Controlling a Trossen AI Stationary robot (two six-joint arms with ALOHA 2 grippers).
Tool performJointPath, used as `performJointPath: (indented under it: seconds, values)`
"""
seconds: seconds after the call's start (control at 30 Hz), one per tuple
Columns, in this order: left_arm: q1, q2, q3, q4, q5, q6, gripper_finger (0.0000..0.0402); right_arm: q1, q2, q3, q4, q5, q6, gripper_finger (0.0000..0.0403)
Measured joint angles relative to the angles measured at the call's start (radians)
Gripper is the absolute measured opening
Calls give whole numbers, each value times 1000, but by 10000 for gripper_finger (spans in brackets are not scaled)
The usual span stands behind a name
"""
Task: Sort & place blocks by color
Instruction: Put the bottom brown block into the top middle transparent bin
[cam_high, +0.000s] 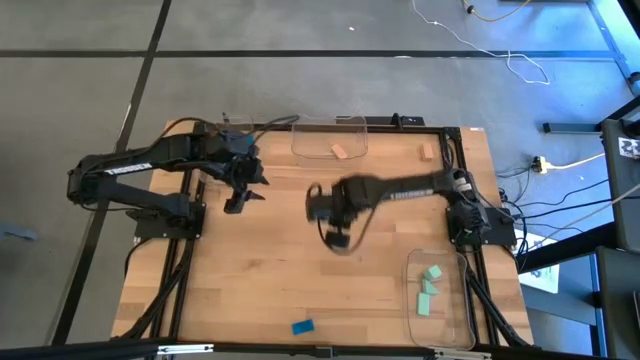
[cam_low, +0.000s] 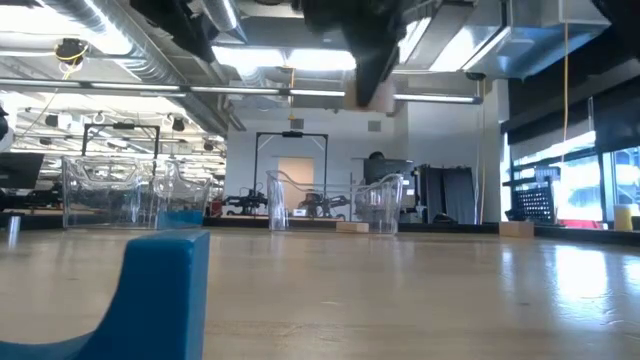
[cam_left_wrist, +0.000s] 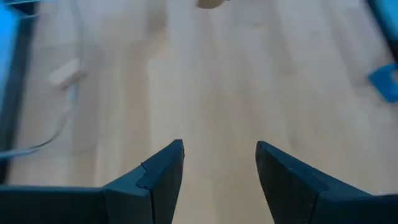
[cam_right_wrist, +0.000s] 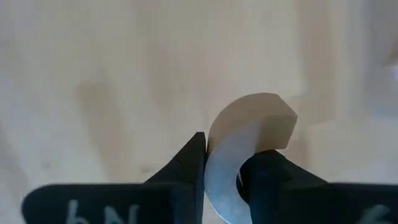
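Observation:
My right gripper (cam_high: 338, 236) hangs over the middle of the table, shut on a tan, arch-shaped block (cam_right_wrist: 249, 127). Over the far left part, my left gripper (cam_high: 240, 198) is open, with nothing between its fingers (cam_left_wrist: 161, 171). A blue block (cam_high: 303, 327) rests on the table near the front edge and fills the low view's foreground (cam_low: 150, 290). One tan block (cam_high: 339, 152) lies in the clear far tray (cam_high: 330, 125), another (cam_high: 426, 152) on the table to its right. Mint green blocks (cam_high: 430, 290) lie in the near right tray (cam_high: 412, 262). My right gripper pinches the tan block between its two fingers at the thin middle of its arch (cam_right_wrist: 217, 180). The fingers come from above, pointing down. The block is lifted clear of the table, and its end (cam_low: 372, 95) shows below the fingertips.
Another clear tray (cam_low: 120, 190) stands at the far left, largely under my left arm in the high view. Bare wood lies between the trays. Cables and the arms' bases run along both side edges.

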Motion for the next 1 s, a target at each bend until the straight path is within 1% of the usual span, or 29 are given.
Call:
performJointPath:
  seconds: [0.07, 0.2, 0.33, 0.43, 0.5, 0.63, 0.7, 0.8, 1.0]
  values:
    - [0, -1, 0, -1, -35, 0, 192, -70, 0, 4, 1, 2, -42, 73]
    - [13, -4, 0, -1, -61, 1, 192, -207, 0, 4, 12, 0, -167, 73]
    - [47, 0, 0, 5, -69, -1, 192, -347, 0, 3, 93, -17, -278, 73]
    - [81, 1, 0, 8, -68, -13, 192, -450, 0, -18, 218, -21, -367, 73]
    - [104, 1, 0, 9, -69, -33, 192, -518, 0, -41, 313, -33, -389, 73]
    - [143, 1, 0, 9, -67, -59, 192, -640, 0, -117, 454, -118, -393, 73]
    - [162, 1, 0, 9, -67, -60, 192, -683, 0, -164, 505, -124, -389, 73]
    - [191, 1, 0, 9, -68, -63, 192, -728, 0, -223, 524, -130, -382, 73]
    - [244, 1, 0, 9, -67, -64, 192, -757, 0, -294, 543, -136, -377, 73]
